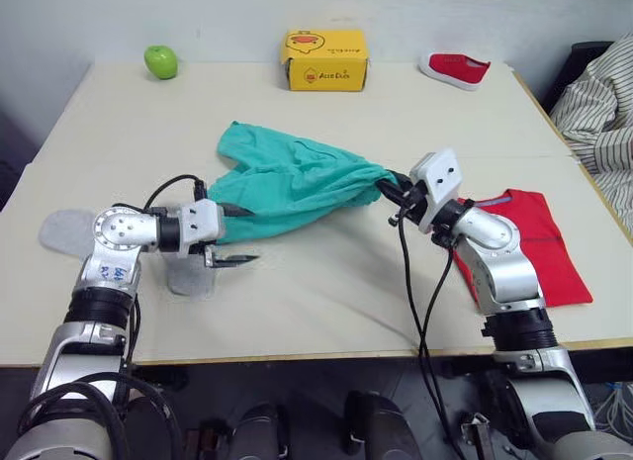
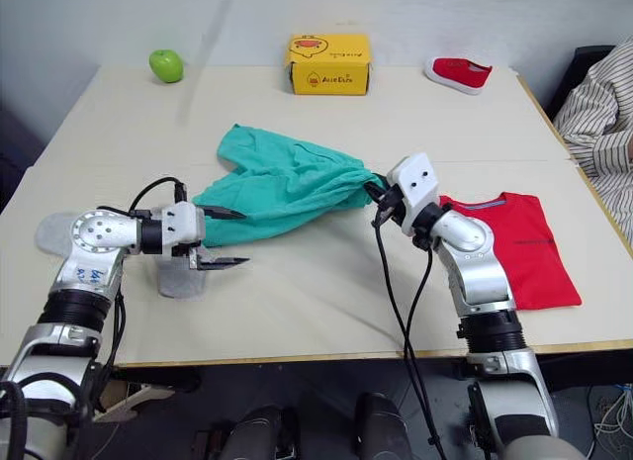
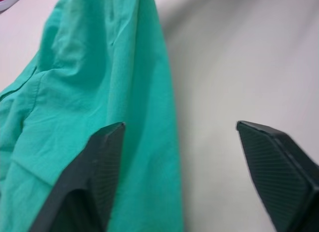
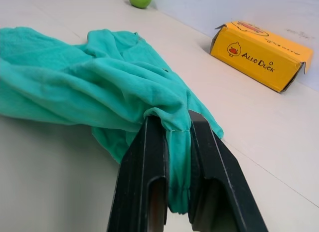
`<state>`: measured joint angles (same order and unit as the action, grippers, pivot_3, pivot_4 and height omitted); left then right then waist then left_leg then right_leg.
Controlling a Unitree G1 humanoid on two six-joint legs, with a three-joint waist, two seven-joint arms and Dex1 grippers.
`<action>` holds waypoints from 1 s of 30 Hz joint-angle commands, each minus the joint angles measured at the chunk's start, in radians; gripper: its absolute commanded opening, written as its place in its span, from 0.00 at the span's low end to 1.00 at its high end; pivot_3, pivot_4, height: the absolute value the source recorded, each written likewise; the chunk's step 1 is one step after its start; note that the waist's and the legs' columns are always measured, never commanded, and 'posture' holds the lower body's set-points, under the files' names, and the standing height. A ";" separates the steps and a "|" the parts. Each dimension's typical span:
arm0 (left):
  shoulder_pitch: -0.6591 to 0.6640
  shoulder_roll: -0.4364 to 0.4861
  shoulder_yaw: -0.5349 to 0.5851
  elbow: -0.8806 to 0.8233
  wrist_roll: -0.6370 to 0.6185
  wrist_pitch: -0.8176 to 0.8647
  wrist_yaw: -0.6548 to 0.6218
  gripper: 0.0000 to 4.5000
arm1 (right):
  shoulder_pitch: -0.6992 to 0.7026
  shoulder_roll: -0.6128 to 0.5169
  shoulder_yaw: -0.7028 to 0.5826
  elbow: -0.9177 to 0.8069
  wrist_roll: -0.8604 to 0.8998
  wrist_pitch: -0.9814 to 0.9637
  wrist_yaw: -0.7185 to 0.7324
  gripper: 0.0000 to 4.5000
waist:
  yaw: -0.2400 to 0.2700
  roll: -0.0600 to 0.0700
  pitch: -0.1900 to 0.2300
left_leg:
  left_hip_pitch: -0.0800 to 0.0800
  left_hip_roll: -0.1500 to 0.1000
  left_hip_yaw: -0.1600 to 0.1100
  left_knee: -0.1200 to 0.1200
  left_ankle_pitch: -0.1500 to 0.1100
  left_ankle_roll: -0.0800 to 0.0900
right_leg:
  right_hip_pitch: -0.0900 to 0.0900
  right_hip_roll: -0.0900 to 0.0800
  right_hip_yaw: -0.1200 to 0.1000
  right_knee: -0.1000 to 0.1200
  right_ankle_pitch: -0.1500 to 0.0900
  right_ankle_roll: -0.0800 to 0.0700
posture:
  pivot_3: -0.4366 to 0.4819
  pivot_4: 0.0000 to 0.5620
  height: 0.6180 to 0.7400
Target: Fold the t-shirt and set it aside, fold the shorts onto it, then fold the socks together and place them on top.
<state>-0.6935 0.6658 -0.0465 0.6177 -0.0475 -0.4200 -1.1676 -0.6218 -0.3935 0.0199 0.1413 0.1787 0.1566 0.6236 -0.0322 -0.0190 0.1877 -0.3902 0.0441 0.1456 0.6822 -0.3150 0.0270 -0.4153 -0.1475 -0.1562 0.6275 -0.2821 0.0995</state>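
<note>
The teal shorts [image 1: 287, 178] lie bunched at the table's middle. My right gripper [image 1: 391, 191] is shut on their right end, and cloth is pinched between its fingers [image 4: 149, 157]. My left gripper [image 1: 240, 234] stands open at the shorts' left edge, one finger [image 3: 99, 172] over the cloth and the other over bare table. To the right of my right arm the red t-shirt [image 1: 539, 242] lies folded flat. One light grey sock [image 1: 64, 230] rests at the far left, and another sock [image 1: 188, 277] lies under my left wrist.
Along the table's far edge sit a green apple [image 1: 160, 61], a yellow box [image 1: 324, 59] and a red shoe [image 1: 455, 69]. A person in a striped shirt [image 1: 603, 104] sits at the right. The table's front edge [image 1: 297, 356] is close.
</note>
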 commanded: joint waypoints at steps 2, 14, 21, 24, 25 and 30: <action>-0.001 -0.004 -0.013 0.016 0.146 -0.117 0.241 1.00 | -0.035 0.007 -0.016 -0.039 0.013 -0.009 -0.003 0.01 | 0.002 0.000 0.000 | 0.000 0.000 0.000 0.000 0.000 0.000 | 0.000 0.000 0.000 0.000 0.000 0.000 | 0.48 0.27 1.00; -0.098 -0.014 -0.113 0.272 0.361 -0.170 0.571 1.00 | -0.058 0.018 -0.050 -0.107 0.069 0.046 -0.019 0.01 | 0.004 0.000 0.000 | 0.001 0.000 0.000 0.000 0.000 0.000 | 0.000 -0.001 0.000 0.001 0.000 0.000 | 0.48 0.27 1.00; -0.192 -0.005 -0.164 0.424 0.431 -0.133 0.705 0.96 | -0.090 0.030 -0.077 -0.123 0.112 0.077 -0.038 0.01 | 0.003 0.000 0.000 | 0.002 0.000 0.000 0.000 0.001 0.000 | 0.000 -0.001 0.000 0.002 0.000 0.000 | 0.48 0.27 1.00; -0.209 -0.004 -0.161 0.466 0.417 -0.127 0.713 0.79 | -0.090 0.027 -0.080 -0.125 0.119 0.081 -0.041 0.01 | -0.002 0.000 0.000 | 0.002 0.001 0.000 0.000 0.001 0.000 | 0.000 0.000 0.000 0.002 0.000 0.000 | 0.48 0.27 1.00; -0.214 -0.004 -0.152 0.479 0.402 -0.124 0.707 0.71 | -0.086 0.025 -0.080 -0.125 0.120 0.079 -0.039 0.01 | -0.003 0.000 0.000 | 0.002 0.001 0.000 -0.001 0.001 0.000 | 0.000 0.000 0.000 0.002 0.000 0.000 | 0.48 0.27 1.00; -0.251 -0.014 -0.064 0.500 0.278 -0.104 0.639 0.35 | -0.042 0.007 -0.066 -0.119 0.105 0.049 -0.011 0.01 | -0.005 0.000 0.000 | 0.001 0.001 0.001 -0.001 0.001 0.000 | -0.001 0.000 0.000 0.002 0.000 0.000 | 0.48 0.27 1.00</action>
<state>-0.9188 0.6417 -0.1494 1.1167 0.2782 -0.5322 -0.5100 -0.6688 -0.3733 -0.0205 0.0620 0.2777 0.2353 0.6049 -0.0373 -0.0189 0.1877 -0.3896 0.0451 0.1462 0.6809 -0.3138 0.0270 -0.4163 -0.1475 -0.1566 0.6288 -0.2818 0.0991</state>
